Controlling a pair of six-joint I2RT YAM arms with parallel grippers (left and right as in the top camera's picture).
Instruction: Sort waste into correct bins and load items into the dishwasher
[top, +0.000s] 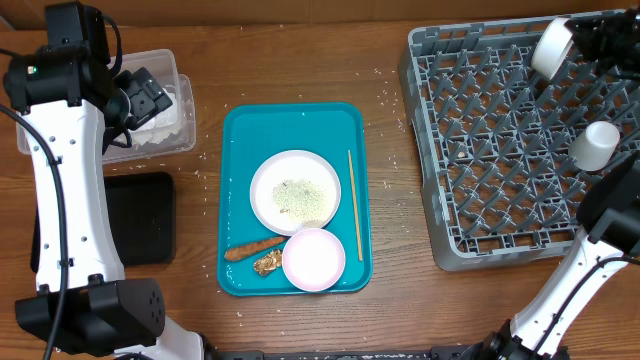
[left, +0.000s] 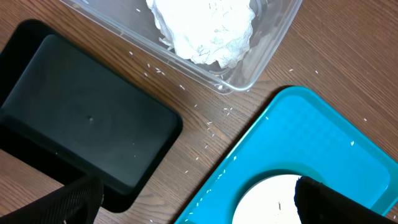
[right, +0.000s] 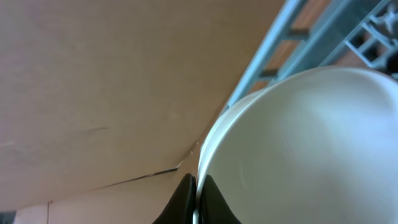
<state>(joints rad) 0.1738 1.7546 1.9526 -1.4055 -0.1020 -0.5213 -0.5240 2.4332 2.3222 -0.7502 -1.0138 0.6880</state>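
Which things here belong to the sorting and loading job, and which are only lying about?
Job: napkins, rice, carrot strip, brown scrap, plate, bowl, held bowl, cup, clear tub, black tray, dish rack.
Lying about: teal tray, thin yellow stick.

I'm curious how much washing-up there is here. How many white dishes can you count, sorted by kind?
Plate: 1
Bowls: 2, a bowl on the teal tray and a bowl at the far side of the dish rack
Cup: 1
Total: 4
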